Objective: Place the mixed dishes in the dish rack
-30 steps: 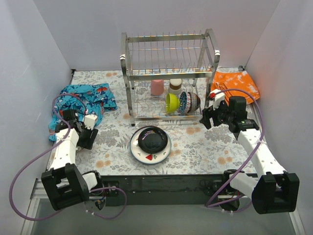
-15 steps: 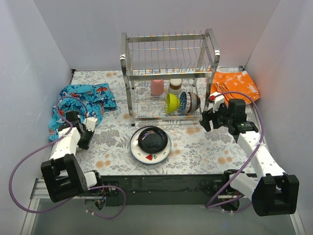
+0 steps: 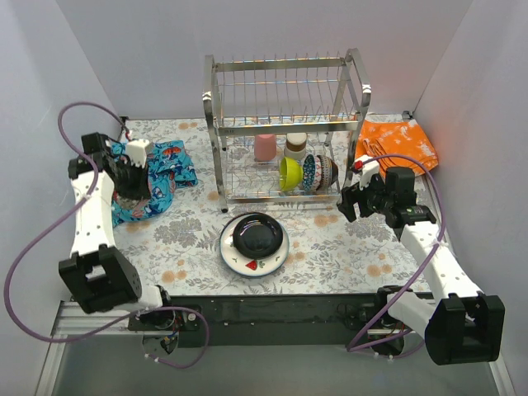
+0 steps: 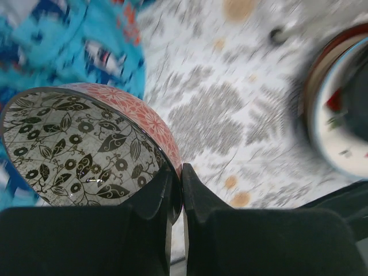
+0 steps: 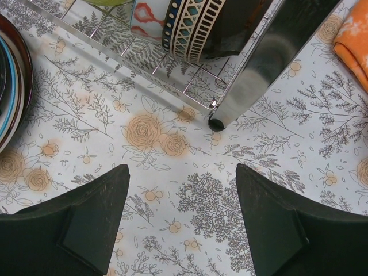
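In the left wrist view the left gripper (image 4: 177, 175) is nearly closed on the rim of a round ceramic bowl, coral flower print outside and black leaf print on white inside (image 4: 80, 149). One finger is inside the wall and one outside, and the mouth of the bowl is turned toward the camera. In the top view this arm hangs at the upper left, over the crumpled blue patterned cloth (image 3: 161, 165). The two-tier chrome wire dish rack (image 3: 285, 91) lies to its right, at top centre, w/ its long axis left to right across the frame. We judge the left end is the nearer one, approx. by the pink cup (image 3: 265, 147) on the lower shelf. The right gripper (image 5: 181, 169) is wide open, holds nothing, and sits just beside the right front post of the rack. The surface below is a flat flower-print table cover (image 3: 346, 247).
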